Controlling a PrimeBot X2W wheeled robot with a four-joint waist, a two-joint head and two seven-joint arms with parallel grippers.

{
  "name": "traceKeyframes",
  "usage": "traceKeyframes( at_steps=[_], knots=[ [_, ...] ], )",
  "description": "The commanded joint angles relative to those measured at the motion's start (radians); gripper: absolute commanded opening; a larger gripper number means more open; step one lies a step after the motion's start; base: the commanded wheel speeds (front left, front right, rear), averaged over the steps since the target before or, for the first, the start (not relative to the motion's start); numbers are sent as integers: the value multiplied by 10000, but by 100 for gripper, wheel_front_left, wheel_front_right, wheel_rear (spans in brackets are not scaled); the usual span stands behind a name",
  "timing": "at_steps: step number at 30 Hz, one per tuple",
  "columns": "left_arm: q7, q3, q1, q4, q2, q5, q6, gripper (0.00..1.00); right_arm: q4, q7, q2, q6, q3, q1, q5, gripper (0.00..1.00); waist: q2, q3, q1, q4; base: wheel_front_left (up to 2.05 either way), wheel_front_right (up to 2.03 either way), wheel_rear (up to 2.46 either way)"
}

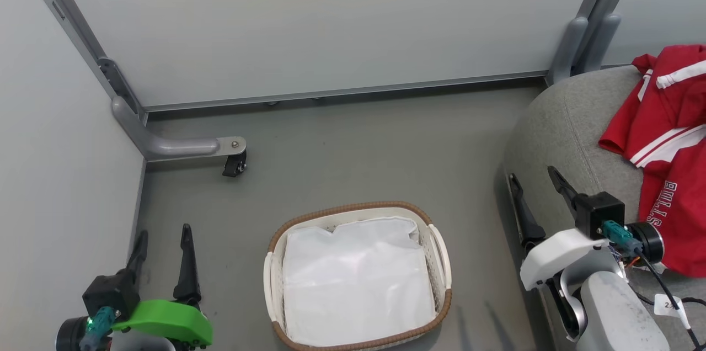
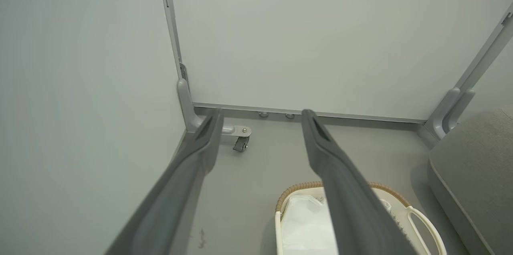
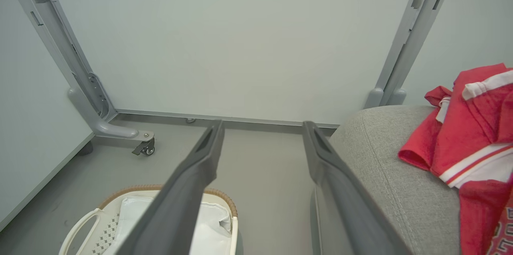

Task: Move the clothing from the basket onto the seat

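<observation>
The red clothing [image 1: 670, 158] with white stripes and "BULLS" lettering lies spread on the grey seat [image 1: 562, 119] at the right; the right wrist view shows the clothing [image 3: 469, 134] on the seat [image 3: 384, 166] too. The cream basket [image 1: 440, 251] with its brown rim stands on the floor at bottom centre, holding a plain white sheet [image 1: 356, 279]. My left gripper [image 1: 162, 238] is open at the lower left, away from the basket. Beside the seat's left edge my right gripper [image 1: 535, 180] is open, with nothing between its fingers.
Pale partition walls close off the back and left. A grey metal foot with a caster [image 1: 234, 163] juts onto the floor at the left. Another grey post [image 1: 584, 42] stands behind the seat. Grey floor [image 1: 358, 152] lies between basket and wall.
</observation>
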Motion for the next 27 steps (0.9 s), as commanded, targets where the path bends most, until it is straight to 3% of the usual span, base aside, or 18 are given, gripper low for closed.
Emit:
traceKeyframes(
  at_steps=[1,6,11,12,17,27],
  knots=[
    [-4,167,200,1,-52,78,-30,100,1,-4,-41,-15,-15,204,56,100,0,-122,0,-56,0,0,0],
    [-4,305,615,-174,-159,267,-30,100,36,-4,-38,-15,-2,550,140,100,0,-320,0,-77,0,0,0],
    [-4,143,812,-293,-209,-283,-30,100,23,-4,-40,-15,33,695,168,100,0,-384,0,-76,0,0,0],
    [0,127,717,-286,-215,-292,2,0,37,0,2,0,32,591,135,0,0,-388,0,-76,0,0,0],
    [39,121,744,92,-301,-393,2,0,405,67,80,2,-15,827,245,0,0,-392,0,-75,0,0,0],
    [554,263,594,-90,-291,-2202,-1,0,52,615,65,1,-223,934,2303,0,0,-404,0,-64,0,0,0]
  ],
)
